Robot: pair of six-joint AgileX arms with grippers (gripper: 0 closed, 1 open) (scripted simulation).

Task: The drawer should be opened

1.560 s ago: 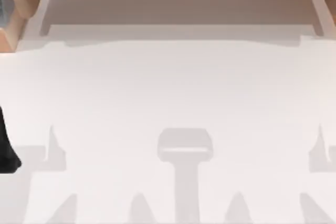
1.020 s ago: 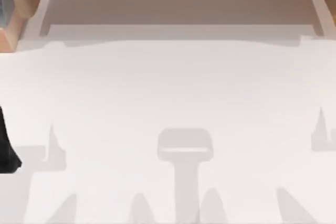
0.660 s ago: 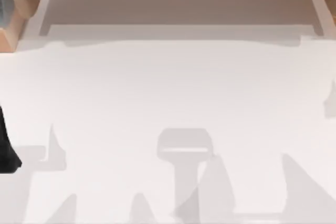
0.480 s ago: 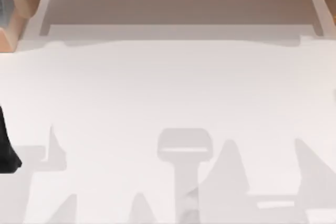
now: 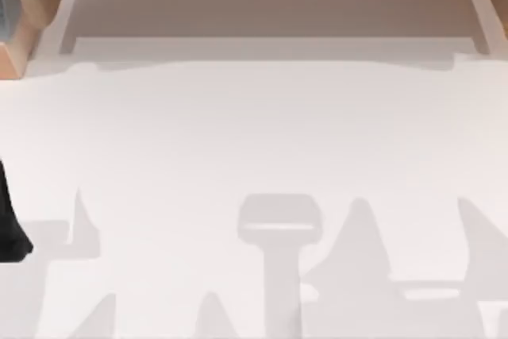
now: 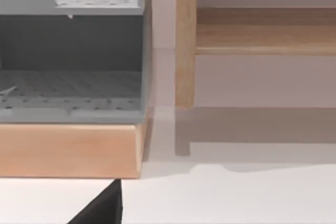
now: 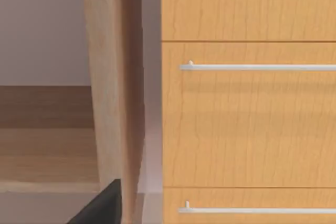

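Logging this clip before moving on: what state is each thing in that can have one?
Upper drawer: closed, its bar handle untouched.
Lower drawer: closed, its handle untouched.
Grey shelf unit: open-fronted, nothing visible on its shelves.
Left arm: parked at the table's left edge.

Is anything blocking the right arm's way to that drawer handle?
Nothing visible does. In the right wrist view the drawer faces the camera with its handle unobstructed; a wooden post stands beside it, off to one side.
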